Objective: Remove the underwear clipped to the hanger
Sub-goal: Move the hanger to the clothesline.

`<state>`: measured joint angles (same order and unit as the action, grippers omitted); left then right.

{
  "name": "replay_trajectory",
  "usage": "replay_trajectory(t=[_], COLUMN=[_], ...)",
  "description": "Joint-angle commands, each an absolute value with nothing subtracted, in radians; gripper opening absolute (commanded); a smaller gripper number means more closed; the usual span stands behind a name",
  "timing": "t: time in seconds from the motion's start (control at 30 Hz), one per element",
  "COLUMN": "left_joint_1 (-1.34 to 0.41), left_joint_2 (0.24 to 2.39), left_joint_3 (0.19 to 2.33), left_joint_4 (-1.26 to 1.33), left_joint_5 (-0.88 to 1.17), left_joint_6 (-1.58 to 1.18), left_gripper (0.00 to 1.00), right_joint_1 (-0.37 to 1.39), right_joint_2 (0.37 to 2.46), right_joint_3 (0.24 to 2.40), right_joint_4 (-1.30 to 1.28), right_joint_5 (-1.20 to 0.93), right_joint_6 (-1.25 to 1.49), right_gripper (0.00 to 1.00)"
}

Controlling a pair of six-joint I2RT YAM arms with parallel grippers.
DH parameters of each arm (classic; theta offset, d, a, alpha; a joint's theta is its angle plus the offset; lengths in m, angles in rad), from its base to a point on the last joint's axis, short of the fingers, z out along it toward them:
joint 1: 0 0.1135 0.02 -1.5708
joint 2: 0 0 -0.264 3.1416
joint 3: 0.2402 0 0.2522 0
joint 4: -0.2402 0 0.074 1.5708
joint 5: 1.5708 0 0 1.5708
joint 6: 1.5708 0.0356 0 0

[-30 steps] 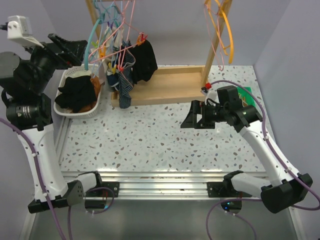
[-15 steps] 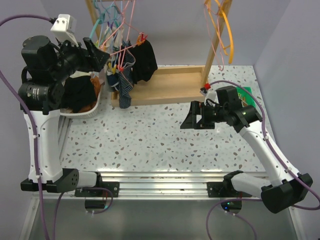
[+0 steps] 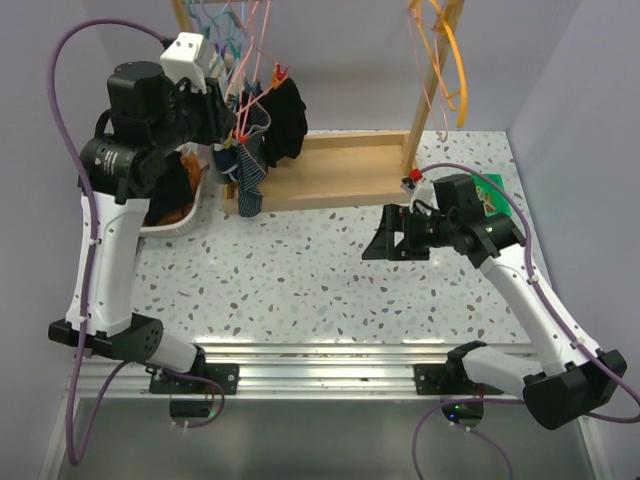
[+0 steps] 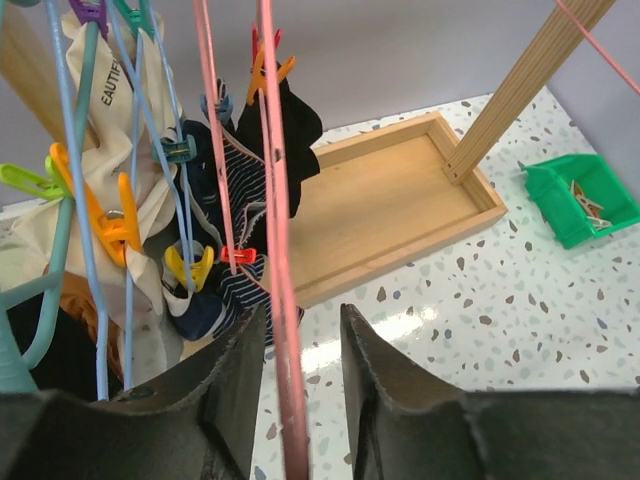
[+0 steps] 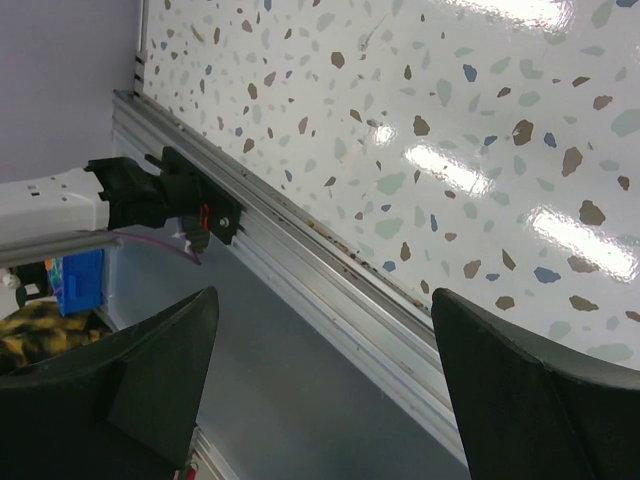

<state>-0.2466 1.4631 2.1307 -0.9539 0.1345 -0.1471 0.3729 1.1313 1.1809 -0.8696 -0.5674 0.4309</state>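
Left arm: reared high, far left; left claw (image 4: 300, 322) astride pink hanger (image 4: 277, 200), unclenched.
Right arm: low; right claw (image 5: 325, 300) released, empty.
Writing: "EAUTIF" on cream cloth (image 4: 100, 130), left of underwear (image 4: 295, 140).

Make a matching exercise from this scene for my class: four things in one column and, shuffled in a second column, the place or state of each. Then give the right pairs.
Things
1. black underwear
2. green bin
3. left gripper
4. right gripper

Place or state
A. open wide, nothing between the jaws
B. hanging under an orange peg
C. on the table, right of the wooden tray
D. one finger on each side of a pink hanger bar, not yet closed on it

Pairs: 1-B, 2-C, 3-D, 4-A
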Motion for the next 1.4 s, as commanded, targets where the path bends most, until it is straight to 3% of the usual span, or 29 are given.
replay_trajectory(t=[0.0,0.13,0.2,0.57,0.83,0.97,1.0,1.07,1.1,1.13,1.17,1.37], left_joint_1=[-0.294,-0.360,-0.397,-0.633,-0.675,-0.676,-0.676,-0.676,-0.676,-0.676,-0.676,-0.676], left_joint_2=[1.496,1.574,1.588,1.663,1.680,1.663,1.652,1.638,1.620,1.611,1.600,1.452], left_joint_3=[2.219,2.307,2.315,2.270,2.261,2.215,2.192,2.149,2.137,2.126,2.105,2.030], left_joint_4=[-0.963,-0.959,-0.931,-0.784,-0.718,-0.675,-0.658,-0.637,-0.614,-0.603,-0.592,-0.511], left_joint_5=[0.057,0.055,0.061,-0.066,-0.164,-0.101,-0.091,-0.054,-0.045,-0.040,-0.031,-0.043], left_joint_6=[-0.127,-0.143,-0.172,-0.278,-0.357,-0.397,-0.420,-0.446,-0.454,-0.460,-0.465,-0.506], left_gripper=[0.37,0.18,0.01,0.00,0.01,0.31,0.49,0.66,0.89,0.96,1.00,1.00], right_joint_1=[0.376,0.376,0.377,0.377,0.377,0.377,0.376,0.376,0.376,0.377,0.376,0.376], right_joint_2=[1.101,1.101,1.101,1.092,1.123,1.134,1.135,1.140,1.140,1.140,1.137,1.132], right_joint_3=[1.175,1.173,1.173,1.181,1.239,1.261,1.273,1.285,1.296,1.302,1.310,1.407], right_joint_4=[-0.861,-0.853,-0.851,-0.859,-0.871,-0.876,-0.879,-0.881,-0.882,-0.884,-0.888,-0.943], right_joint_5=[-0.569,-0.561,-0.557,-0.529,-0.511,-0.505,-0.503,-0.502,-0.500,-0.500,-0.499,-0.473], right_joint_6=[0.446,0.451,0.454,0.456,0.457,0.457,0.459,0.454,0.454,0.456,0.459,0.479], right_gripper=[0.90,0.89,0.89,0.90,0.92,0.94,0.95,0.95,0.95,0.95,0.95,0.97])
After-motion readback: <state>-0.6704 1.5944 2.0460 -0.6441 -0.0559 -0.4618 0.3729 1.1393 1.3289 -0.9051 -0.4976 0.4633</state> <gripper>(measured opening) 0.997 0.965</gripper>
